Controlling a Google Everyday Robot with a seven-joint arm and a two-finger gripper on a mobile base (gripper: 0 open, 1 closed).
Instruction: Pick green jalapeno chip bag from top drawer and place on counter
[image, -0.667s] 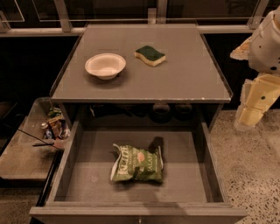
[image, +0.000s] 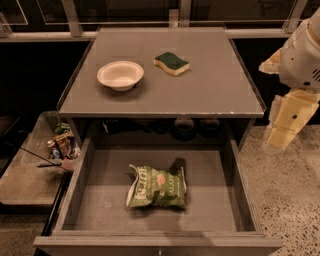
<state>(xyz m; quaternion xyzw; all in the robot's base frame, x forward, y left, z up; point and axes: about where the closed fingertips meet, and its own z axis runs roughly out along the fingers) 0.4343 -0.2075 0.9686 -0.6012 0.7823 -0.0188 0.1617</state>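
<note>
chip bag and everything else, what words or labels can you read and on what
"Kettle", probably: large white lettering on the chip bag in the drawer.
Too blurred to read: the bag's smaller lettering.
Too small to read: clutter on the side tray.
No text seen on the bowl, sponge, or gripper right of the counter.

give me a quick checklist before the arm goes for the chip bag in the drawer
1. Drawer pulled open: ok.
2. Chip bag lying flat on the drawer floor with nothing on it: ok.
3. Gripper above the bag: not ok, it hangs to the right of the cabinet, outside the drawer.
4. Room on the counter for the bag: ok, front strip and right side are bare; bowl and sponge sit further back.
</note>
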